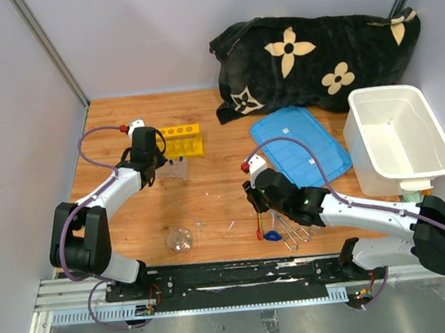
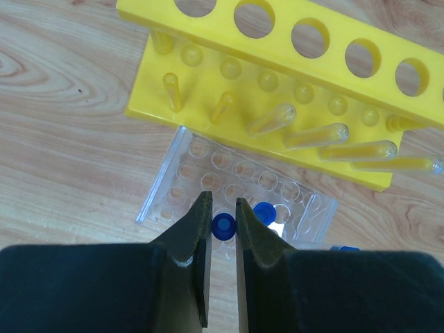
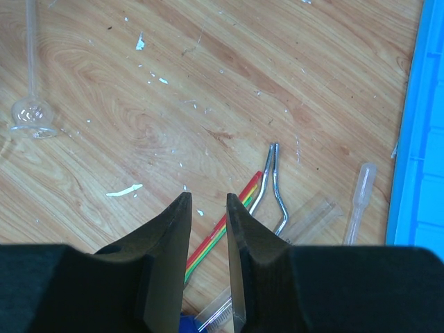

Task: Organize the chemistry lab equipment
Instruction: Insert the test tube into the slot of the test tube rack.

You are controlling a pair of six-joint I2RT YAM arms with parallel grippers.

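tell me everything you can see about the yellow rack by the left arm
The yellow rack looks like moulded plastic: a top bar with a row of round holes, a lower step with dimples, and slanting pegs, several seemingly sheathed in clear tubes. It stands upright on the wooden table, left of centre, just beyond the left arm's jaws, which do not touch it. A clear holed tray lies against its near edge.

Open wood (image 1: 217, 195) between yellow rack (image 1: 182, 141) and metal tongs (image 1: 293, 234); white tub (image 1: 360, 132), blue lid (image 1: 300, 146) at right.

Spatula (image 3: 215, 241) end behind right claw (image 3: 207, 200)
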